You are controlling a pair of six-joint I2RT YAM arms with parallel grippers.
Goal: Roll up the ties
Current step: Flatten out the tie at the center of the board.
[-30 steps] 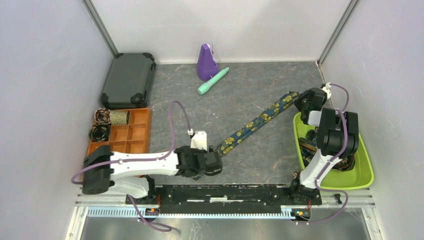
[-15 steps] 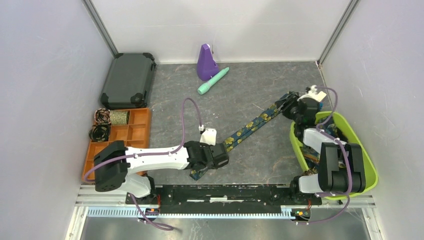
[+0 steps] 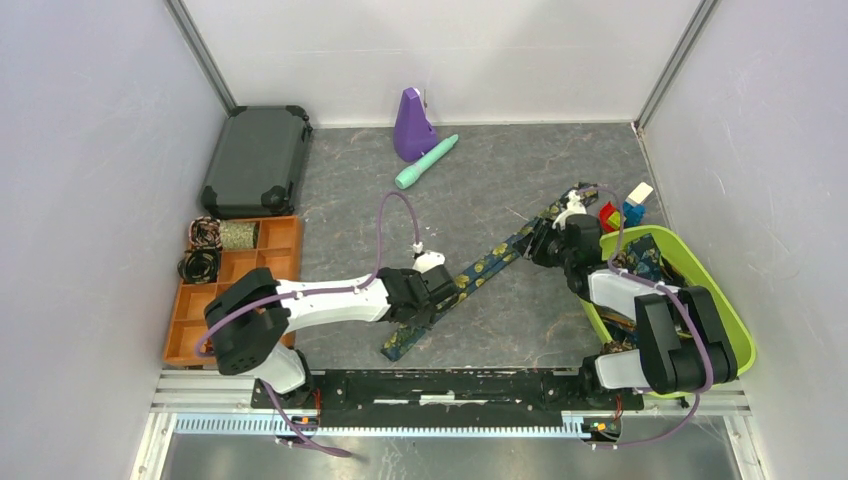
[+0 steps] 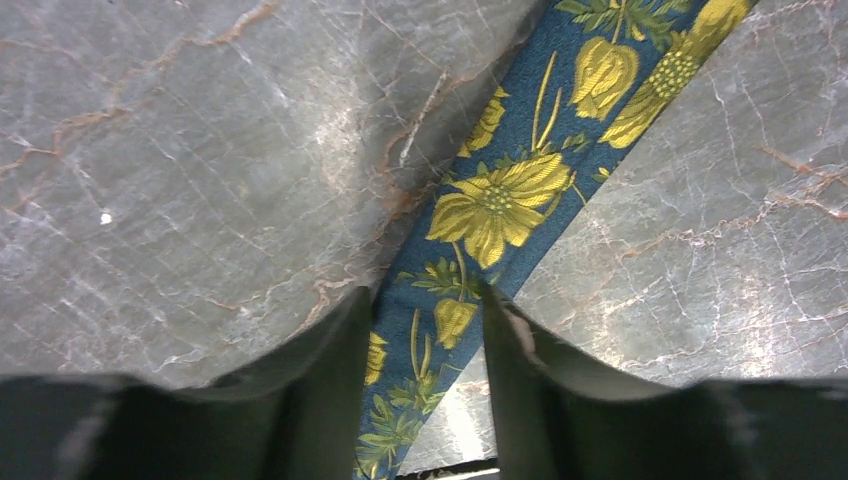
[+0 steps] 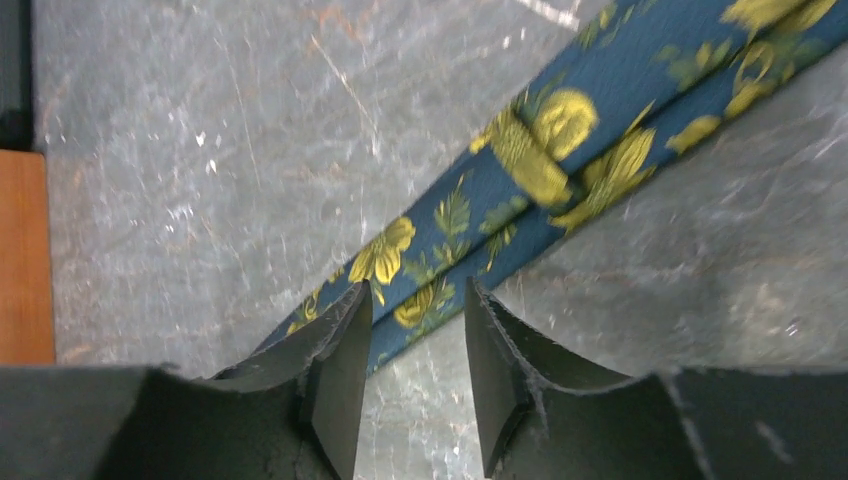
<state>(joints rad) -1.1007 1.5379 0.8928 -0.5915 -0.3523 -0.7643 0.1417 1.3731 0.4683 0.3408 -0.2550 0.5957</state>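
The left gripper (image 4: 420,390) stood partly open, its fingers (image 4: 325,385) astride the tie (image 4: 500,200), which lay flat and unclamped on the table (image 4: 180,180) between them. The right gripper (image 5: 415,385) was also part open over the tie's far stretch; I could not tell whether its tips touched the cloth. The tie ran diagonally between the arms. Coiled ties (image 3: 205,232) sat in the orange tray (image 3: 278,240). A green bin (image 3: 730,325) stood beside the right arm.
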